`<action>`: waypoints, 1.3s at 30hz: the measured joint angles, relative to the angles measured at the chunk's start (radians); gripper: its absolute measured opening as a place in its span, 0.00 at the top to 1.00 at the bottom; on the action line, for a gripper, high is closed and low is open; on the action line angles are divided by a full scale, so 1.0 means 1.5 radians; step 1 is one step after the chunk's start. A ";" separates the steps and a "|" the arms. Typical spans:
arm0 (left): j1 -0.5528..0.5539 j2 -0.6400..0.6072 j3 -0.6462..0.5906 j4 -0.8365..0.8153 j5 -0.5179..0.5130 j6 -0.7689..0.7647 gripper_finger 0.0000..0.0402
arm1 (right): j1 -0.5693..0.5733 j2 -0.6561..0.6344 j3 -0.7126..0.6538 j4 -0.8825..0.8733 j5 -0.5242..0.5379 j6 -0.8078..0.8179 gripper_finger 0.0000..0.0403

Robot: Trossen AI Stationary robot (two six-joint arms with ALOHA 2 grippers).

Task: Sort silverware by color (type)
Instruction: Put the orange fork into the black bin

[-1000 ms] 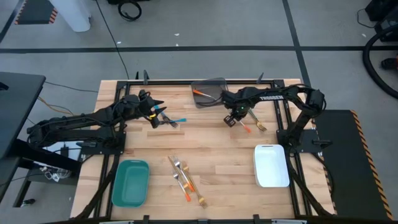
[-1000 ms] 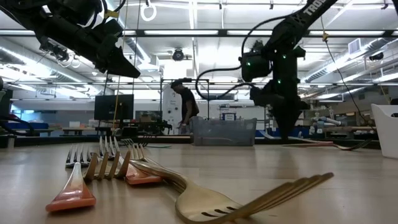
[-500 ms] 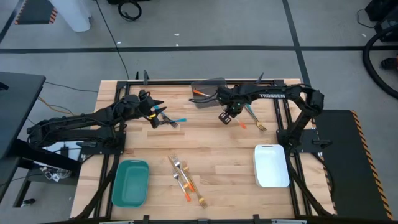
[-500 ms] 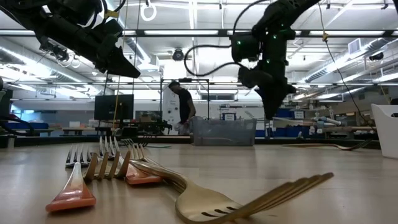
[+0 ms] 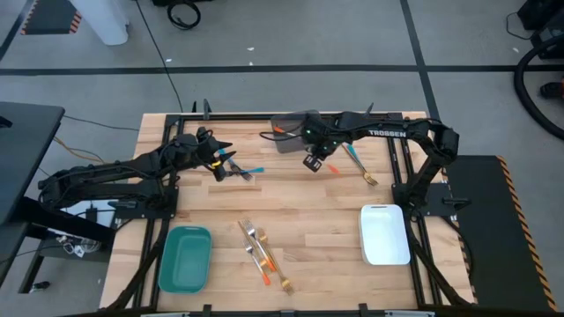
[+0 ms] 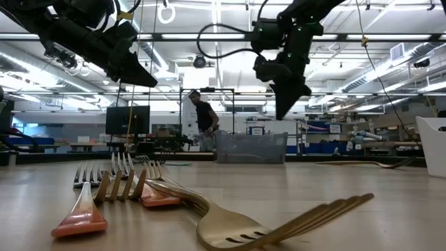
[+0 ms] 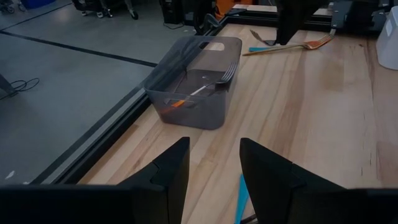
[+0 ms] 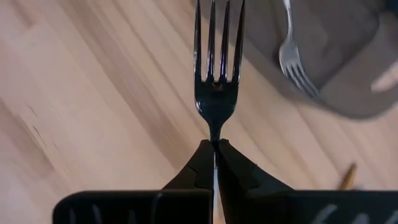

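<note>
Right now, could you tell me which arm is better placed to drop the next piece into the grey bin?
Right: its gripper already clamps a fork beside the grey bin; the left gripper hangs open and empty.

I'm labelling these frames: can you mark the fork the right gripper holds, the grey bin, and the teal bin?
held fork (image 8: pixel 216 93): right wrist view, base of the tines.
grey bin (image 7: pixel 208 115): left wrist view, near side wall.
teal bin (image 5: pixel 167 264): high view, left rim.

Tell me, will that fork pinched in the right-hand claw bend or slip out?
Probably stiff: the fork juts straight from the right gripper without sagging. It might pivot or slip, since it is pinched only at its thin, shiny neck. It looks light, being slim.
</note>
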 joint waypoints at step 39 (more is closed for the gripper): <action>0.000 0.000 0.000 -0.001 0.000 -0.001 0.63 | -0.026 0.011 0.000 0.399 0.083 -0.387 0.97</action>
